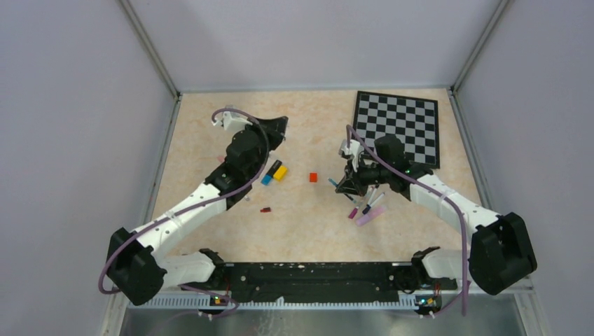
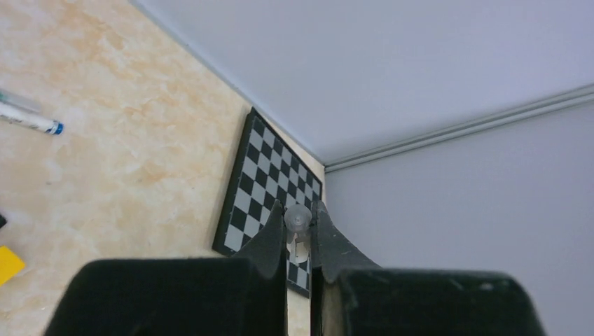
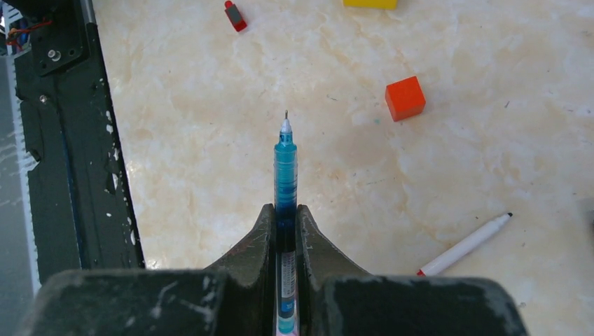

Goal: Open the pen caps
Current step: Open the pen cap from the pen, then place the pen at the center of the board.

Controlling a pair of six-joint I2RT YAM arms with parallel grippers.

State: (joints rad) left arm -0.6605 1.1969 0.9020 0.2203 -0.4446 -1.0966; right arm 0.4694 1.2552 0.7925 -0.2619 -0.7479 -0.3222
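While right gripper [image 3: 285, 231] clamps teal pen [image 3: 285, 164], red cube [image 3: 405, 98] lies nearby.

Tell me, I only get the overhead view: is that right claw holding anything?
Observer: Yes. Its wrist view shows the right gripper shut on a blue pen.
Operator: Is the cap off?
Observer: Yes. The bare tip pokes out past the fingers, with no cap on it.
Operator: And the left claw?
Observer: The left gripper pinches what looks like a small clear cap between its fingertips.
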